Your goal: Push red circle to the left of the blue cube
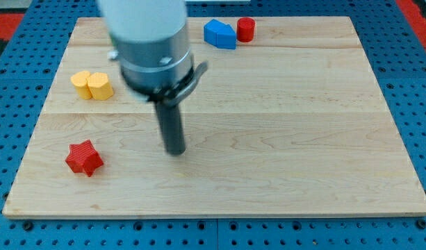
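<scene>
The red circle point(246, 29), a short red cylinder, stands near the view's top edge of the wooden board, just right of the blue cube point(220, 34) and almost touching it. My tip point(175, 151) rests on the board well below and to the left of both, in the lower middle. The rod rises into the grey arm body point(151, 48), which hides part of the board's top left.
Two yellow blocks point(92, 85), a heart and a hexagon, sit side by side at the left. A red star point(84, 157) lies at the lower left, left of my tip. The wooden board point(303, 139) lies on a blue perforated table.
</scene>
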Available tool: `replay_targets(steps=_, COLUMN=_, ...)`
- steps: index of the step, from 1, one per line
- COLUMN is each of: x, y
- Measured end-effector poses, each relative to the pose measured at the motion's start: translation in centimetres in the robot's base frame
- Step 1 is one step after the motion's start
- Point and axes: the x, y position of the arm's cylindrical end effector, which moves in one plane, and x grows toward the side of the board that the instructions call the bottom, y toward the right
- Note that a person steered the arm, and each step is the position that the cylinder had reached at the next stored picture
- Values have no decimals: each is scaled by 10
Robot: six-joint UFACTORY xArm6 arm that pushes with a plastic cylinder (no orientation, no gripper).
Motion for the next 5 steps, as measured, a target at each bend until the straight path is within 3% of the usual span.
replay_targets(steps=1, x=-53, y=21)
replay_targets(steps=4, x=-185, y=153)
replay_targets(steps=5, x=-229, y=159)
